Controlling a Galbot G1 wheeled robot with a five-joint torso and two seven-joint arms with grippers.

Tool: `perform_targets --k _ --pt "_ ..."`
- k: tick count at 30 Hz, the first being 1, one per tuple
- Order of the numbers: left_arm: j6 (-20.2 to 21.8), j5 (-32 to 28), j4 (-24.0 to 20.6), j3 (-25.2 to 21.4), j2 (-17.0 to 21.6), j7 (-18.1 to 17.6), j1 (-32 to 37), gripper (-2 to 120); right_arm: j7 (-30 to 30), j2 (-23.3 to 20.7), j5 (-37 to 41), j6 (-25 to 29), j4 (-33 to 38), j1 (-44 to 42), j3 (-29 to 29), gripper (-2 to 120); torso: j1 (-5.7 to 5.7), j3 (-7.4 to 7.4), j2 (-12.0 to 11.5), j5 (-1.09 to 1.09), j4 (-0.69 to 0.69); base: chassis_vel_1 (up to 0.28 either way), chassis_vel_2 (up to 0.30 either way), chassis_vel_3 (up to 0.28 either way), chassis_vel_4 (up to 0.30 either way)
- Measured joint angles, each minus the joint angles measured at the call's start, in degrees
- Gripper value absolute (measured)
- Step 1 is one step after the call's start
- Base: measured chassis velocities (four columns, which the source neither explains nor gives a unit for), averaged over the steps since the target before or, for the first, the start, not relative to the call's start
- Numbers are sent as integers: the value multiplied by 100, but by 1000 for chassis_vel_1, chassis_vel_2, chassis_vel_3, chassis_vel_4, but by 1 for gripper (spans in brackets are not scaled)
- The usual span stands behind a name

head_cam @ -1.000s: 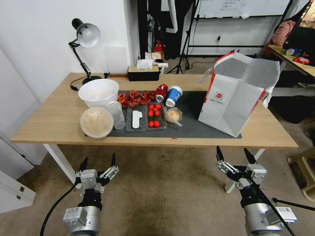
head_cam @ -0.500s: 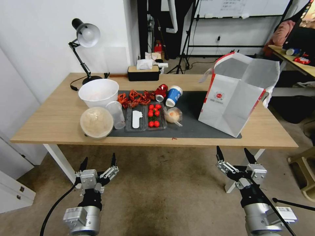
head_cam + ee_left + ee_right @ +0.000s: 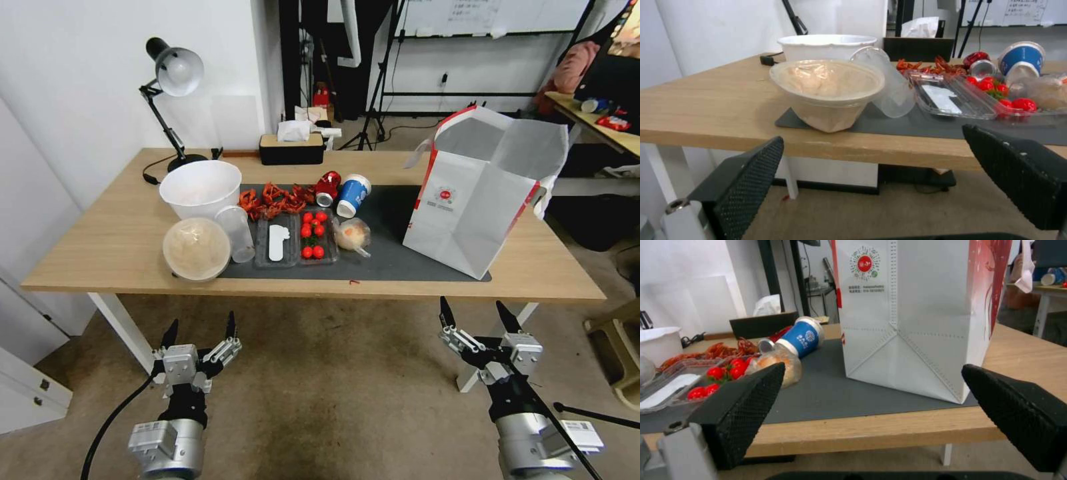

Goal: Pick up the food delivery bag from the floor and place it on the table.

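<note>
No change vs earlier frames; I see nothing shifted. L end effector (image 3: 198, 330) hangs below the worktop (image 3: 107, 247) edge over the floor (image 3: 333, 393), fingers spread wide, empty. Food delivery bag (image 3: 477, 193) already stands upright on the worktop's right end, partly on the mat. R end effector (image 3: 480, 317), equally wide open and empty, sits just below-front of it, the nearer arm.

food delivery bag (image 3: 907, 316), round red logo, small print unreadable
</note>
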Motion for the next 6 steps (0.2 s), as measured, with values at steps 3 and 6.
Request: perform_targets --k 3,6 --pt "0 0 0 0 0 0 0 100 0 0 0 0 0 0 0 100 0 0 0 0 0 0 0 0 0" --pt "0 0 0 0 0 0 0 100 0 0 0 0 0 0 0 100 0 0 0 0 0 0 0 0 0"
